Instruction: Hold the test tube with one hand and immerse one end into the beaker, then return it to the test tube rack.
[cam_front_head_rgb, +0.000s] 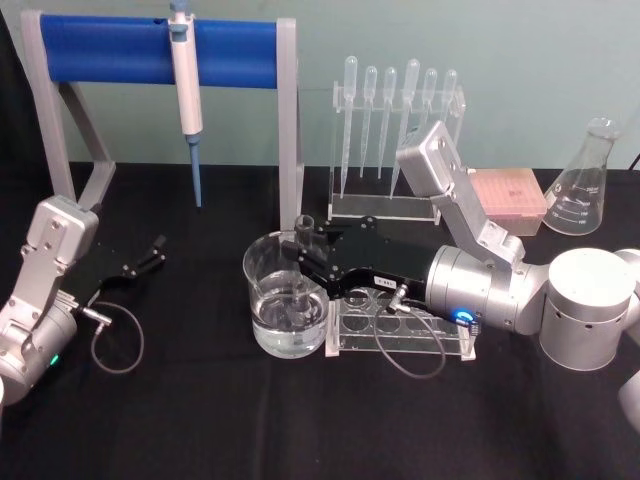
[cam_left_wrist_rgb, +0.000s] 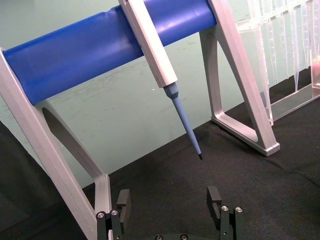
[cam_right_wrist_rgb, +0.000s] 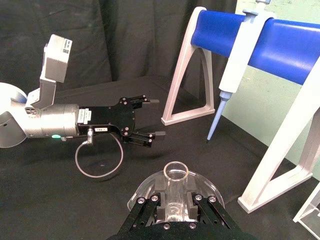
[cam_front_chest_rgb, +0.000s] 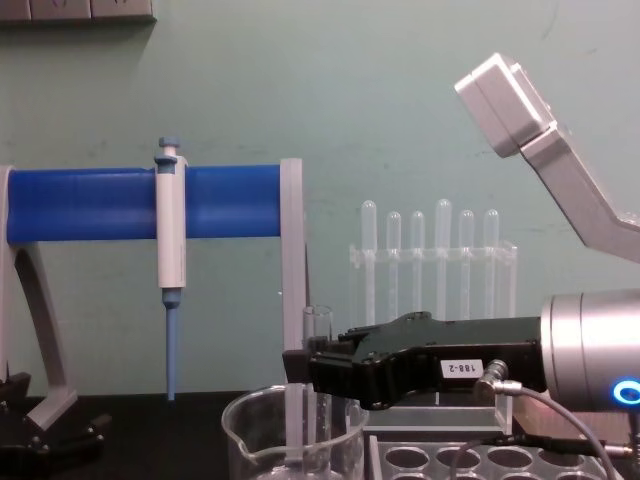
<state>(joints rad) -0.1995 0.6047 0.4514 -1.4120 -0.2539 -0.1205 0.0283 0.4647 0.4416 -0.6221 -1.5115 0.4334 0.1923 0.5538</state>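
Head view: black cloth table (cam_front_head_rgb: 200, 420), pale green wall behind.
Your right gripper (cam_front_head_rgb: 303, 262) clamps the test tube (cam_front_head_rgb: 303, 270) upright, its lower end in the water-holding beaker (cam_front_head_rgb: 262, 290); your left gripper (cam_front_head_rgb: 152, 252) rests open.

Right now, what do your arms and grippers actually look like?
Both arms are silver-grey metal cylinders with boxy silver camera housings at the wrists. Each ends in a flat black gripper, the left gripper and the right gripper, with short black fingers. A thin grey cable loops beside each wrist. The right wrist carries a small white label and a glowing blue ring; the left shows a green light.
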